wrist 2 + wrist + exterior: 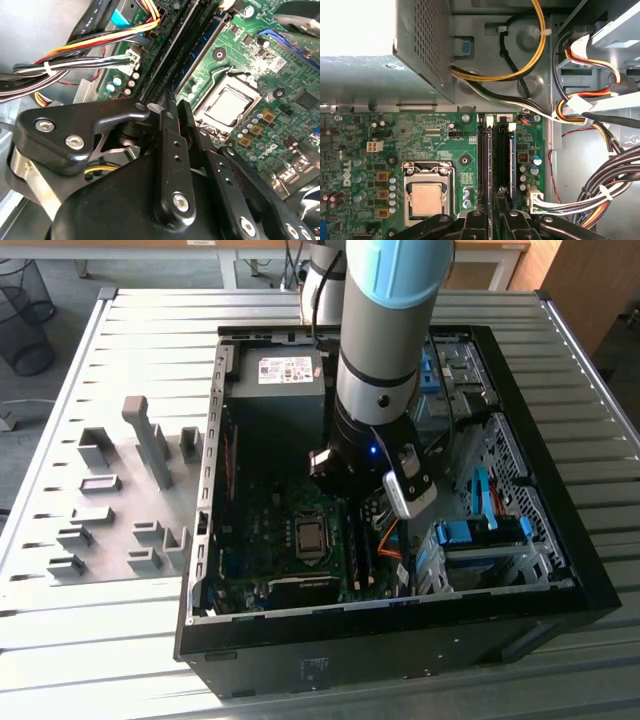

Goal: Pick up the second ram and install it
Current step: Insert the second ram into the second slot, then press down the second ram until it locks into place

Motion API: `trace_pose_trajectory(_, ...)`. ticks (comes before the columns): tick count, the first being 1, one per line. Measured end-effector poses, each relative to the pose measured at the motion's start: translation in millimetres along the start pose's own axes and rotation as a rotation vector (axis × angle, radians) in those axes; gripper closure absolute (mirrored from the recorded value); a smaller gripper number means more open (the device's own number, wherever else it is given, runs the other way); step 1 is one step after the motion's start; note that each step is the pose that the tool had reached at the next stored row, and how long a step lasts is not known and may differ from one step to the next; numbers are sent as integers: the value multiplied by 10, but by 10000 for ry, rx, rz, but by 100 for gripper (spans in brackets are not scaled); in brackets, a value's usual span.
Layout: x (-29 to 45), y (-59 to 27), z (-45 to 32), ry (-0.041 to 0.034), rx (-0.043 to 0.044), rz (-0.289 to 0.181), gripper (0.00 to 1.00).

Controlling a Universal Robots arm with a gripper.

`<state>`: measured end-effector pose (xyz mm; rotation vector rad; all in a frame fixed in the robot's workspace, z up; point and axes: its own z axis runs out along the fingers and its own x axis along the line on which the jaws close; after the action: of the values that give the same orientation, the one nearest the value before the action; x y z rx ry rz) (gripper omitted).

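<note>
The arm stands near-vertical inside the open computer case [560, 570], its gripper [172, 107] low over the motherboard [435, 140]. Its fingers [170, 130] are pressed nearly together, seemingly pinching the second ram [510, 160] upright in its slot.

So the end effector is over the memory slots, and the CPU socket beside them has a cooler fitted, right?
No cooler: the CPU socket is bare in the first wrist view. The end effector is indeed over the memory slots.
</note>
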<state>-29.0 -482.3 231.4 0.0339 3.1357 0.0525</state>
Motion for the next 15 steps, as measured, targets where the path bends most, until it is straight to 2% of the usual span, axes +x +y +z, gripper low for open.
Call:
trace_pose_trajectory(2,0,1,-27,-1,-2,0,79)
trace_pose_trajectory(3,-1,1,-30,-1,-2,0,80)
trace_pose_trajectory(4,0,1,-33,-1,-1,0,87)
trace_pose_trajectory(8,-3,1,-39,0,0,-1,89)
trace_pose_trajectory(11,-3,1,-26,0,-5,1,89)
trace_pose_trajectory(15,-3,-1,39,0,-31,0,89)
